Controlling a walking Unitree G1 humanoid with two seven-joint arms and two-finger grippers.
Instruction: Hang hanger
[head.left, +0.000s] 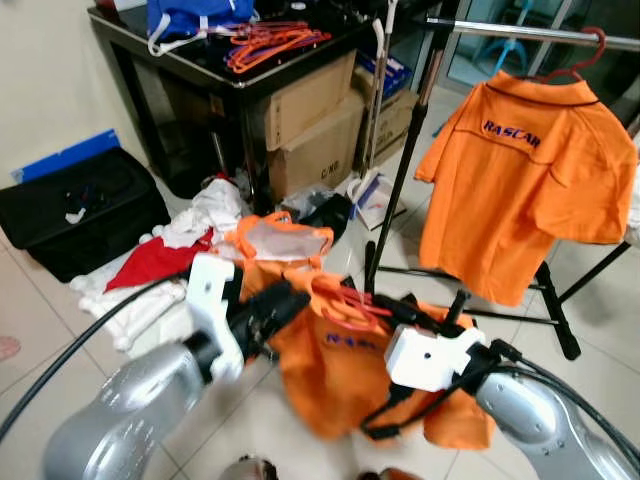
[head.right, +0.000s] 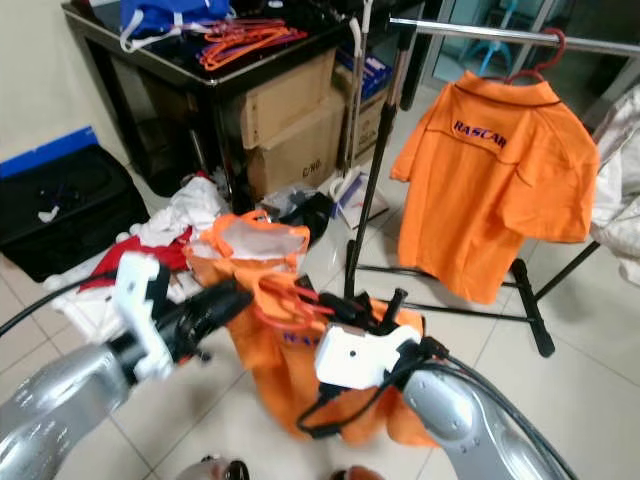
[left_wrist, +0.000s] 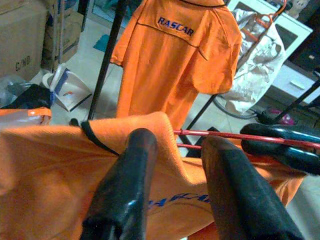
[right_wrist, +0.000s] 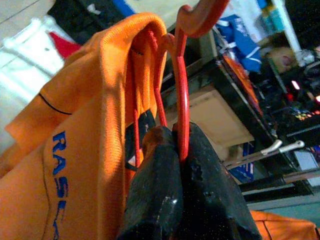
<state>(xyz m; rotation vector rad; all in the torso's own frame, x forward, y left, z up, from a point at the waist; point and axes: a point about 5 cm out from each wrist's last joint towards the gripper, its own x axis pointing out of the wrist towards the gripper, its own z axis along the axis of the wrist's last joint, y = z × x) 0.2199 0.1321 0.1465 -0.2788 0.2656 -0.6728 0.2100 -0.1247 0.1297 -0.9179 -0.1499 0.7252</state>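
An orange shirt (head.left: 340, 370) with blue lettering hangs on a red hanger (head.left: 345, 300), low over the floor in front of me. My right gripper (right_wrist: 177, 145) is shut on the hanger's wire just below its hook (right_wrist: 200, 15). My left gripper (left_wrist: 180, 142) is at the shirt's shoulder, its fingers apart with orange fabric and the red wire showing between them. The clothes rail (head.left: 540, 35) runs at upper right. It carries another orange shirt (head.left: 520, 180) on a red hanger (head.left: 585, 55).
The rack's black post (head.left: 400, 170) and foot (head.left: 555, 310) stand just behind the held shirt. Clothes (head.left: 170, 250) and a further orange shirt (head.left: 280, 240) lie on the floor at left. A black bag (head.left: 80, 210), boxes (head.left: 315, 130) and a black table (head.left: 150, 50) with orange hangers (head.left: 275, 40) stand behind.
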